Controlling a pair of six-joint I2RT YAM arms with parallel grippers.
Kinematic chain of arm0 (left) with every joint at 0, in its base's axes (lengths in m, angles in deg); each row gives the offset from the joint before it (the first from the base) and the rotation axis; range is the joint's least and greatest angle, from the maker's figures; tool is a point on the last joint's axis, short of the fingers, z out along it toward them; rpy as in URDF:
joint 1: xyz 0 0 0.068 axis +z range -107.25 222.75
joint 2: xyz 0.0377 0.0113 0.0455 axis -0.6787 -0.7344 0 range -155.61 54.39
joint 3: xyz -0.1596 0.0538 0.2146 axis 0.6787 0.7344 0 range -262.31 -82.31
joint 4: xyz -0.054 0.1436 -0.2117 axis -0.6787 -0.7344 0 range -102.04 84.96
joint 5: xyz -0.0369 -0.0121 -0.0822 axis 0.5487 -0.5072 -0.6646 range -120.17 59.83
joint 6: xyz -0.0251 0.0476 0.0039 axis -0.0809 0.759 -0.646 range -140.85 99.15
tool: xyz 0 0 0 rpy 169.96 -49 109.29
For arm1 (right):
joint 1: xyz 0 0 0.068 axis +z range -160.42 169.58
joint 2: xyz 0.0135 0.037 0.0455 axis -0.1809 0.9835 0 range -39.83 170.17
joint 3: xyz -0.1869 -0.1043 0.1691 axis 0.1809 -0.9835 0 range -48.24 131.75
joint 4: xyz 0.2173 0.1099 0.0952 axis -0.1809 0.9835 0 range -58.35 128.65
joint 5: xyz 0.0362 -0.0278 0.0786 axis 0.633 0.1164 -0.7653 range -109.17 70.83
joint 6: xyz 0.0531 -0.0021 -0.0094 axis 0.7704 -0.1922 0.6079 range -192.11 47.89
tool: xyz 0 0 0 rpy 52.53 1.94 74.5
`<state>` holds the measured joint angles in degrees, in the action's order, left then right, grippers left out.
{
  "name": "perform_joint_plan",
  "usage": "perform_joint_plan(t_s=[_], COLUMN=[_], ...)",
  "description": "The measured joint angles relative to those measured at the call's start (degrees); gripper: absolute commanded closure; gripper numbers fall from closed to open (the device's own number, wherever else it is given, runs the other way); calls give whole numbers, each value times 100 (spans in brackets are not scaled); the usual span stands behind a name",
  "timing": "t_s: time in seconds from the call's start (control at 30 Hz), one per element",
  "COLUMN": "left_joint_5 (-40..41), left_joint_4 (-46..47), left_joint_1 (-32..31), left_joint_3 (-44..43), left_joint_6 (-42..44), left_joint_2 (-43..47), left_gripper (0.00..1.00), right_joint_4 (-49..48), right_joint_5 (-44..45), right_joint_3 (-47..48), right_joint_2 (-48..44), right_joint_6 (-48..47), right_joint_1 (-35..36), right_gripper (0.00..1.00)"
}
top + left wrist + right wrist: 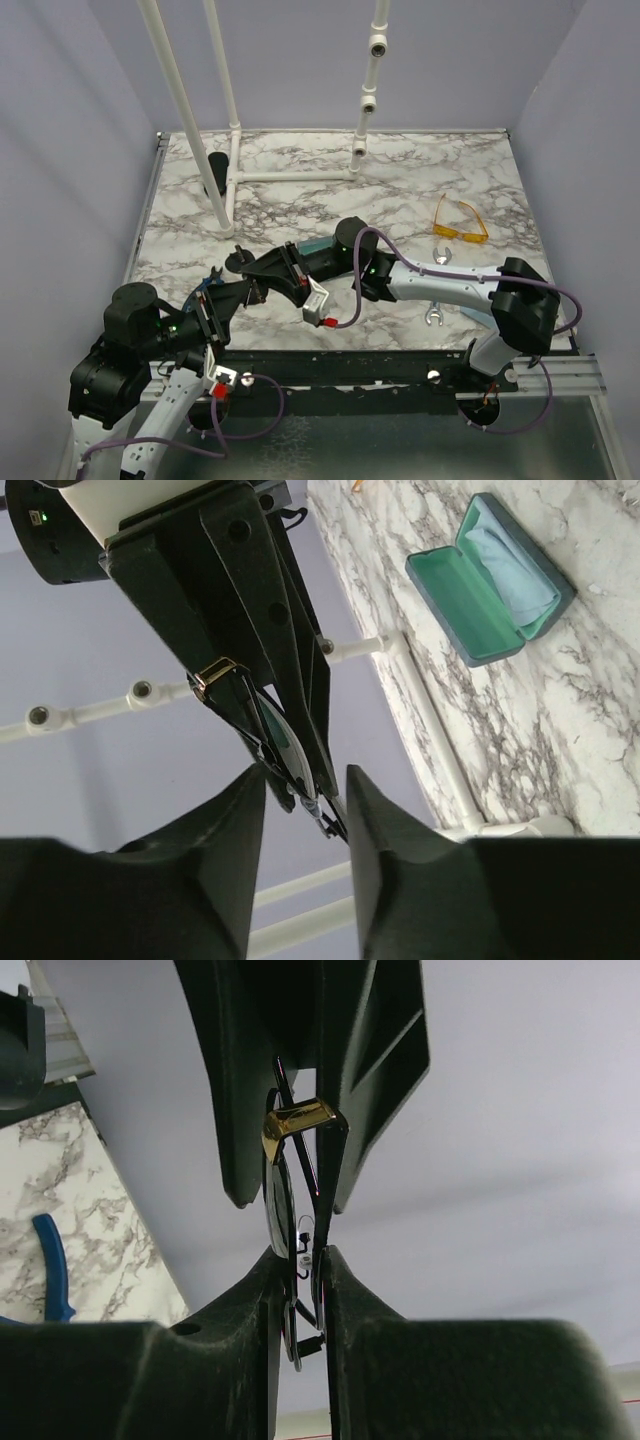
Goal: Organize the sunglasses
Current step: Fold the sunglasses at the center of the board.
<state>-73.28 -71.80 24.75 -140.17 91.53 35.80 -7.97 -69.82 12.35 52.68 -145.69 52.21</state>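
Wire-frame sunglasses [277, 1195] run lengthwise between two meeting grippers: right gripper [300, 1255] pinches them, left gripper [305, 777] gapes around them.

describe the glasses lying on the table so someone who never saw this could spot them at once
On the marble table, look to the right half, near the side wall. The yellow-orange glasses lie there with temples unfolded; their translucent plastic sets them apart from the dark wire-frame pair, held up off the table.
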Motion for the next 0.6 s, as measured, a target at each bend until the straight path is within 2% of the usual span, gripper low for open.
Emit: perform_joint_plan(t_s=[0.27,0.37,0.5,0.6], left_joint_5=[17,50,140,262], left_joint_4=[136,264,581,984], left_joint_1=[2,2,4,4], left_joint_3=[2,2,2,2], left_joint_6=[-35,-201,-778,-1910], left_joint_2=[33,55,68,55], left_gripper=[30,24,21,20], right_joint_4=[-57,-4,426,981], right_joint_5=[289,518,831,981], right_joint_3=[-260,-306,-306,-306], right_joint_2=[-236,-321,-568,-876], right_joint_6=[769,1152,1858,2514], right_joint_1=[0,-44,-179,-391], right_gripper=[83,82,81,81])
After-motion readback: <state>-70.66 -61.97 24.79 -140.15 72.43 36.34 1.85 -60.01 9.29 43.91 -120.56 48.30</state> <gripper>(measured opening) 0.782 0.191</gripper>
